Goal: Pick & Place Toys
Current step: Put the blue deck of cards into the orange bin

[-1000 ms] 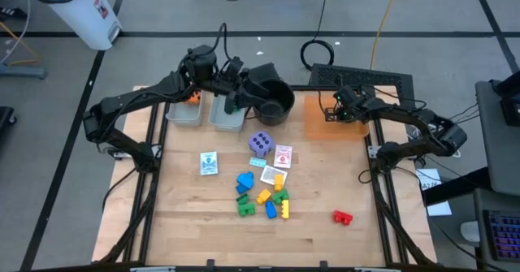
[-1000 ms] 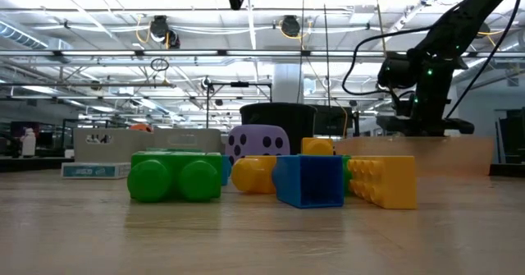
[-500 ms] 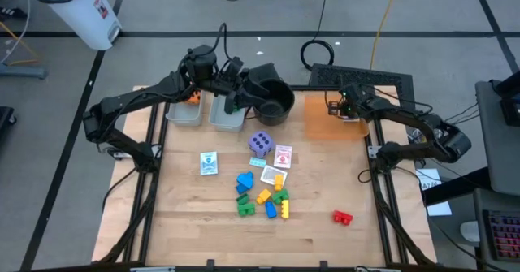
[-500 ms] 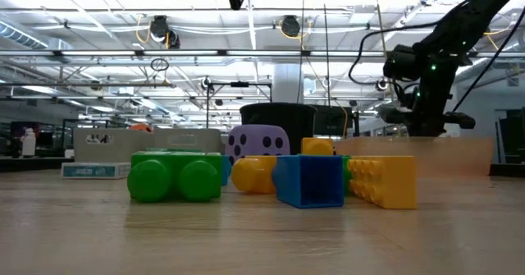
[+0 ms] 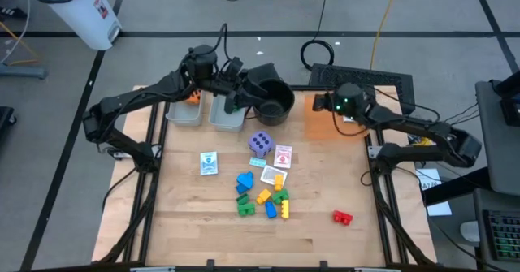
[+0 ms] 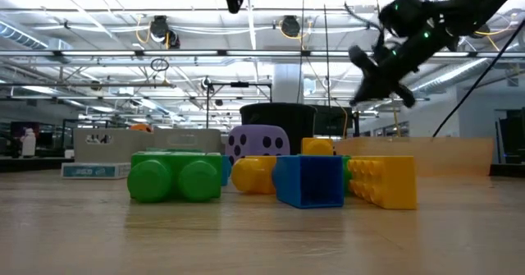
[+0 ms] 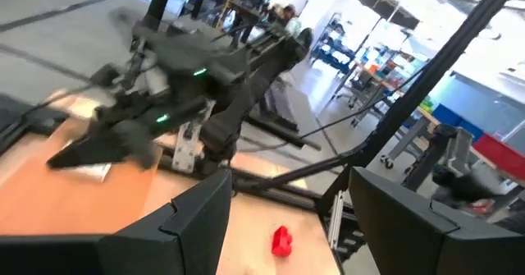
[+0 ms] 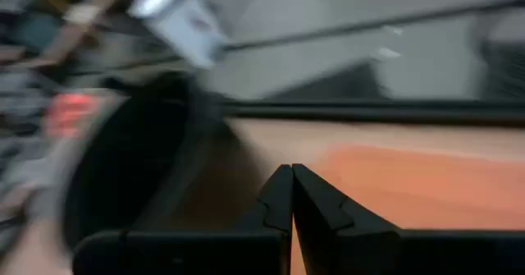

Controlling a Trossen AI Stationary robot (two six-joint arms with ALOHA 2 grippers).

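Note:
The toys lie mid-table: a purple die [image 5: 260, 143], two picture cards [image 5: 209, 163] [image 5: 283, 156], a cluster of blue, yellow and green blocks [image 5: 264, 196], and a lone red block [image 5: 342, 217], which also shows in the left wrist view [image 7: 281, 240]. An orange die [image 5: 193, 98] sits in the left grey bin [image 5: 184, 113]. My left gripper [image 7: 287, 226] is open and empty, raised over the second bin [image 5: 227, 116] beside the black pot [image 5: 272, 101]. My right gripper [image 8: 291, 181] is shut and empty, raised above the orange mat [image 5: 333, 124] just right of the pot.
The two grey bins and the round black pot stand in a row along the far edge. The orange mat lies at the far right. Bare wood lies along the near edge and at the left. In the low view the blocks [image 6: 271, 176] stand in front of the pot.
My right gripper has risen from low over the orange mat and swung toward the table's left, toward the black pot, tipping to a slant. My left arm and the toys have kept still.

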